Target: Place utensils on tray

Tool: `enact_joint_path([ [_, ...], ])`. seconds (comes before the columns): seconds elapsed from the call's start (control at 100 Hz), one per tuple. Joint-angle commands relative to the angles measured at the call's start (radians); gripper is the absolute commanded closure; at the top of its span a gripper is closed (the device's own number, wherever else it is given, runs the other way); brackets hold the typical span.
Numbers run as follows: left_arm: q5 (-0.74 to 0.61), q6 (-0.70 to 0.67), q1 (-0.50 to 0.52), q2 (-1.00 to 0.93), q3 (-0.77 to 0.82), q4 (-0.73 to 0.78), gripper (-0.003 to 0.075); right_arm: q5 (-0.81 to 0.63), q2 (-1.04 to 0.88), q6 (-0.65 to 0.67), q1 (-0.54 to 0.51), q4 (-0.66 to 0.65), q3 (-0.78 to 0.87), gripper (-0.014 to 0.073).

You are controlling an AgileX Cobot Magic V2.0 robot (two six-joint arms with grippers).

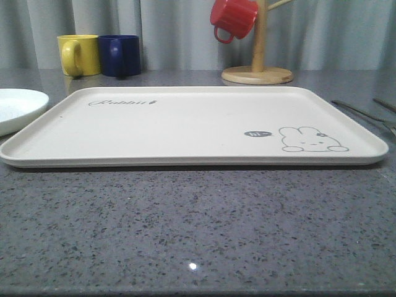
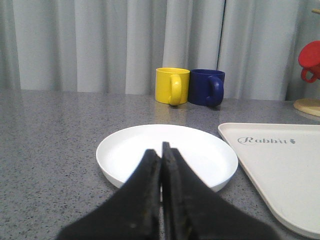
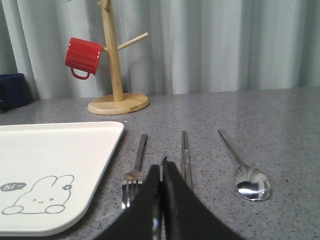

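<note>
The cream-white tray (image 1: pixel 185 130) with a rabbit drawing lies in the middle of the grey table and is bare. To its right, on the tabletop, lie the silver utensils: a fork (image 3: pixel 136 167) nearest the tray's edge (image 3: pixel 55 155), a pair of chopsticks (image 3: pixel 185 155), then a spoon (image 3: pixel 245 170). Their handles show at the right edge of the front view (image 1: pixel 362 111). My right gripper (image 3: pixel 161 165) is shut and empty, held well above the table, short of the utensils. Over by the tray's left corner (image 2: pixel 280 170), my left gripper (image 2: pixel 159 149) is also shut and empty.
A round white plate (image 2: pixel 165 155) sits left of the tray, just beyond my left gripper. A yellow mug (image 1: pixel 79 54) and a dark blue mug (image 1: pixel 120 55) stand at the back left. A wooden mug tree (image 1: pixel 258 68) with a red mug (image 1: pixel 232 18) stands behind the tray.
</note>
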Motion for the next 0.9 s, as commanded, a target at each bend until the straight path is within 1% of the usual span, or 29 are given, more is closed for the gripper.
enact_joint_path([
  [0.0, -0.081, -0.008, 0.0, -0.034, 0.029, -0.006, 0.0739, -0.08, -0.018, -0.006, -0.005, 0.0, 0.003, 0.0662],
  [0.43, -0.083, -0.008, 0.0, -0.034, 0.025, -0.006, 0.0739, -0.08, -0.018, -0.006, -0.005, 0.0, 0.003, 0.0662],
  [0.62, -0.069, -0.008, 0.0, -0.034, -0.028, -0.006, 0.0739, -0.08, -0.018, -0.006, -0.005, 0.0, 0.003, 0.0662],
  [0.72, -0.009, -0.008, 0.0, -0.025, -0.101, -0.006, 0.0739, -0.08, -0.018, -0.006, -0.005, 0.0, 0.003, 0.0662],
  [0.89, 0.178, -0.008, 0.0, 0.059, -0.282, -0.006, 0.0739, -0.08, -0.018, -0.006, -0.005, 0.0, 0.003, 0.0662],
])
